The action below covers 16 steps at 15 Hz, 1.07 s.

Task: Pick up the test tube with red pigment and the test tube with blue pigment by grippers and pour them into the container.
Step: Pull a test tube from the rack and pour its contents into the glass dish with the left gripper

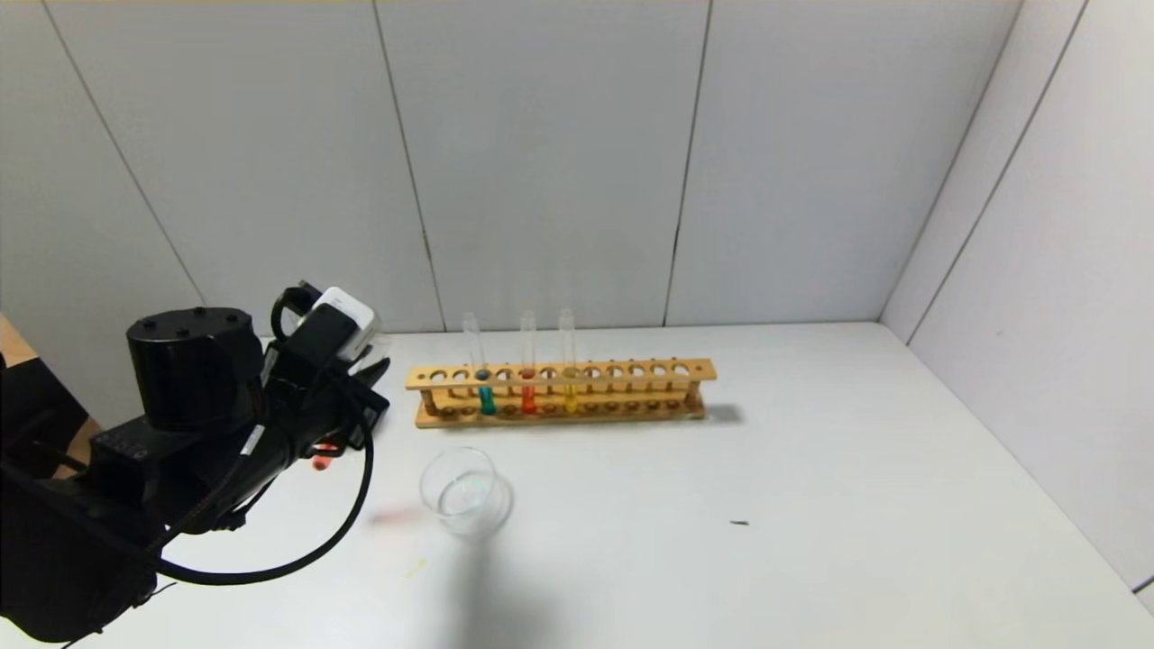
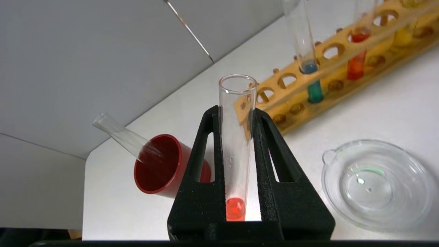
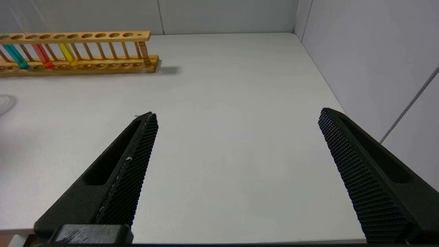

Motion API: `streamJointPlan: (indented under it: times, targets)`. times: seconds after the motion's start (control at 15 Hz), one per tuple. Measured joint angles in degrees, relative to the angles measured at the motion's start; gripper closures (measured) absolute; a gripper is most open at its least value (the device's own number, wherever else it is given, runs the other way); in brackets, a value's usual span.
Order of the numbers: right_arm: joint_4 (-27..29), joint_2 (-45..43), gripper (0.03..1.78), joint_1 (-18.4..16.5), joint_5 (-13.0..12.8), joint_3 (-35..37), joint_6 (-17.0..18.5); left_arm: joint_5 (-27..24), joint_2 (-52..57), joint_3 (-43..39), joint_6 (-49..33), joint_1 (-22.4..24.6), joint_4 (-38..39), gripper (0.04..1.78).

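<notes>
My left gripper is shut on the test tube with red pigment, its mouth pointing away from the wrist and a little salmon-red liquid at its round bottom. In the head view this gripper hangs at the left, beside the rack's left end and behind-left of the container, with the red liquid showing under it. The container, a clear glass dish, sits apart from the tube. The test tube with blue pigment stands in the rack. My right gripper is open and empty over bare table.
The wooden rack also holds an orange-red tube and a yellow tube. A dark red cup with an empty clear tube leaning in it stands at the table's far left. Grey walls close the back and right.
</notes>
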<state>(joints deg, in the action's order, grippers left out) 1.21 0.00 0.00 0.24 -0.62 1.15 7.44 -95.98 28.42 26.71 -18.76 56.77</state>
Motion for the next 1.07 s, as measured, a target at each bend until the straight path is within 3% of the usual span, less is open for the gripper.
streamJointPlan:
  times: [0.33, 1.07]
  targets:
    - [0.0, 0.0, 0.1, 0.0, 0.0, 0.0, 0.0, 1.2, 0.5, -1.5, 3.0, -1.2, -1.5, 1.51]
    - [0.0, 0.0, 0.1, 0.0, 0.0, 0.0, 0.0, 5.5, 4.8, 1.4, 9.7, -6.6, -22.9, 1.51]
